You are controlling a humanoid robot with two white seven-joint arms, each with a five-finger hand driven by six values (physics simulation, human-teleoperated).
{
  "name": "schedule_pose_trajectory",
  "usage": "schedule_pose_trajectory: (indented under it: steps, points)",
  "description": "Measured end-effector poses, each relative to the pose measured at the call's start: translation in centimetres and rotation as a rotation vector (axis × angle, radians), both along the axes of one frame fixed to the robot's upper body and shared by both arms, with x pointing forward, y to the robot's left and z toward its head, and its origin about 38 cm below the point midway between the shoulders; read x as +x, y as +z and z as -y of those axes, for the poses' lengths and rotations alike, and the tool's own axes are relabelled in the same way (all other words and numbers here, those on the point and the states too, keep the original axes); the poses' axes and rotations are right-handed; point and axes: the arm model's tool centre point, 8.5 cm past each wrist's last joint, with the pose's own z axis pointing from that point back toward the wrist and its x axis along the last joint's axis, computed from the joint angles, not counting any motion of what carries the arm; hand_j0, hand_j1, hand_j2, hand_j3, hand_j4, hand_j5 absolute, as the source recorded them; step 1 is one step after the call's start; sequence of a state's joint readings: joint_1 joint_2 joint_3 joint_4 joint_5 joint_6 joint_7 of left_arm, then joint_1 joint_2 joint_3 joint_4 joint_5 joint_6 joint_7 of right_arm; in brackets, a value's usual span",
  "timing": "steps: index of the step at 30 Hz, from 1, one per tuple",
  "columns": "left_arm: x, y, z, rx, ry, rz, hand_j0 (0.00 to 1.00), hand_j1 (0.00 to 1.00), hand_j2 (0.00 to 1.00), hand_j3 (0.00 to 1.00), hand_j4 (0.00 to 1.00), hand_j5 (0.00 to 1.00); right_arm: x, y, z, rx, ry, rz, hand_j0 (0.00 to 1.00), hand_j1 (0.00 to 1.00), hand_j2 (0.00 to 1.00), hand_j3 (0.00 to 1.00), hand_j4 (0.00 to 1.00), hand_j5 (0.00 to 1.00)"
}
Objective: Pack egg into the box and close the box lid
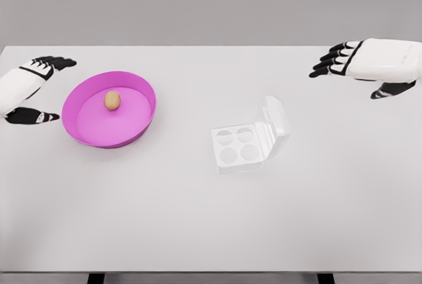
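Near edge of the bench [198, 231] was bare white, matte, evenly lit, with two dark stubs showing under the front lip, one left of centre and one right. The surface filled nearly the whole head view.

Mid bench, right of centre: the box [241, 144], clear plastic, four round cups in the tray, all without an egg. Its lid [275, 124] stood open, hinged on the far-right side and tilted up and back.

Left of it and well apart: the pink bowl [138, 93], shallow, round, sitting flat. The egg [113, 100] lay inside it, tan, slightly behind the bowl's centre, not touching the rim.

Left robot hand [30, 89] was at the left edge, just beside the bowl but apart from it. Fingers were extended, thumb spread below them, nothing held.

Right robot hand [362, 66] was at the far right, raised over the bench, well apart from the box. Fingers pointed left, loosely extended, thumb hanging down, nothing held.

Far edge of the bench ran straight across the upper part of the view. Behind it was only a plain grey backdrop, no visible features.
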State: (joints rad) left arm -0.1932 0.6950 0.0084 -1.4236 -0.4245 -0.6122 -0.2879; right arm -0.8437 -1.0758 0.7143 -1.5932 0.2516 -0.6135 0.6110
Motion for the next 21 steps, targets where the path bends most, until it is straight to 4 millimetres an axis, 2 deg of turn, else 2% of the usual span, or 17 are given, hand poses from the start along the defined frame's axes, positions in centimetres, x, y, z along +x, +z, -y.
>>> schedule_pose_trajectory:
  steps: [3, 6, 8, 10, 11, 14, 16, 17, 18, 21]
  points:
    - [0.5, 0.7, 0.1, 0.016, -0.004, 0.009, 1.0, 1.0, 1.0, 1.0, 1.0, 1.0, -0.1, 0.0, -0.1, 0.0, 0.005, 0.0, 1.0, 1.0, 1.0, 1.0, 1.0, 1.0]
    - [1.9, 2.6, 0.2, 0.053, -0.006, 0.03, 1.0, 1.0, 1.0, 1.0, 1.0, 1.0, -0.1, 0.4, 0.1, 0.002, -0.002, 0.007, 1.0, 1.0, 1.0, 1.0, 1.0, 1.0]
    - [3.6, 4.0, 0.5, 0.083, -0.017, 0.02, 1.0, 1.0, 1.0, 1.0, 1.0, 1.0, -0.1, 0.6, 0.8, 0.002, -0.019, 0.009, 1.0, 1.0, 1.0, 1.0, 1.0, 1.0]
    - [5.8, 6.0, 1.4, 0.117, -0.041, 0.014, 1.0, 1.0, 1.0, 1.0, 1.0, 1.0, -0.6, -1.0, 1.8, -0.002, -0.045, -0.033, 1.0, 1.0, 1.0, 1.0, 1.0, 1.0]
    - [6.7, 6.0, 2.0, 0.132, -0.056, -0.011, 1.0, 1.0, 1.0, 1.0, 1.0, 1.0, -0.8, -1.4, 2.9, -0.007, -0.073, -0.045, 1.0, 1.0, 1.0, 1.0, 1.0, 1.0]
    - [8.1, 3.4, 3.6, 0.175, -0.1, -0.119, 1.0, 1.0, 1.0, 1.0, 1.0, 1.0, -1.8, -1.8, 6.4, -0.013, -0.164, -0.072, 1.0, 1.0, 1.0, 1.0, 1.0, 1.0]
    - [8.5, 2.1, 4.1, 0.203, -0.118, -0.188, 1.0, 1.0, 1.0, 1.0, 1.0, 1.0, -2.3, -0.5, 7.7, -0.007, -0.191, -0.059, 1.0, 1.0, 1.0, 1.0, 1.0, 1.0]
    - [8.7, 1.7, 4.3, 0.205, -0.124, -0.21, 1.0, 1.0, 1.0, 1.0, 1.0, 1.0, -2.4, 0.3, 8.0, -0.004, -0.195, -0.046, 1.0, 1.0, 1.0, 1.0, 1.0, 1.0]
    - [9.2, 2.0, 4.5, 0.204, -0.127, -0.213, 1.0, 1.0, 1.0, 1.0, 1.0, 1.0, -2.7, 1.0, 8.0, -0.006, -0.192, -0.034, 1.0, 1.0, 1.0, 1.0, 1.0, 1.0]
    - [9.8, 1.7, 5.0, 0.203, -0.136, -0.237, 1.0, 1.0, 1.0, 1.0, 1.0, 1.0, -3.9, 3.0, 7.3, -0.029, -0.155, -0.003, 1.0, 1.0, 1.0, 1.0, 1.0, 1.0]
